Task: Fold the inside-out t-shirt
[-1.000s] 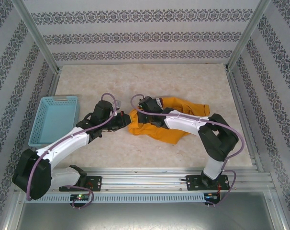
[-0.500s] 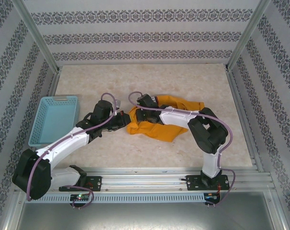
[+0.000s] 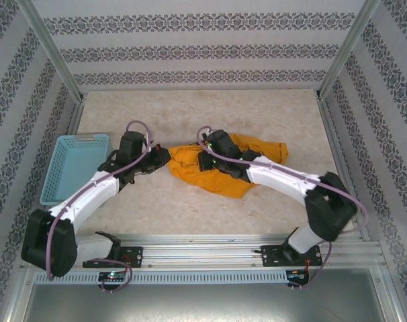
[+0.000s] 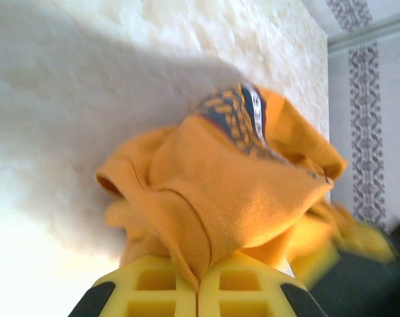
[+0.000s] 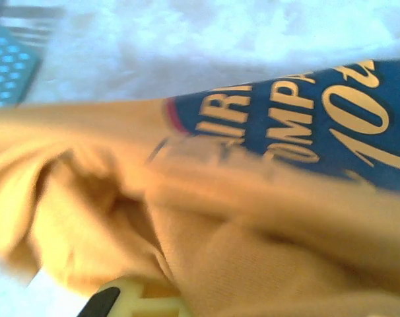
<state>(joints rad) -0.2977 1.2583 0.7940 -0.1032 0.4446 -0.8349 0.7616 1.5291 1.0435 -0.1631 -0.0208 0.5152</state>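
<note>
The inside-out t-shirt (image 3: 225,176) is bunched on the table (image 3: 270,114), its left edge clamped by the closed left gripper (image 4: 198,290), its middle seized by the closed right gripper (image 3: 203,161) (dark emblem lettering visible there). A light-blue basket (image 3: 84,137) is set well apart, leftward.

The top view is bright, evenly lit from overhead and sharp across the tabletop (image 3: 210,111), with only faint soft shadows. Its frame rails (image 3: 54,57) splay outward toward the corners. In the left wrist view the t-shirt (image 4: 239,191) throws a broad grey shadow on the tabletop. The lower left burns to white and the right edge is blurred. The right wrist view is smeared and bluish, but the emblem (image 5: 305,115) is fairly sharp.
</note>
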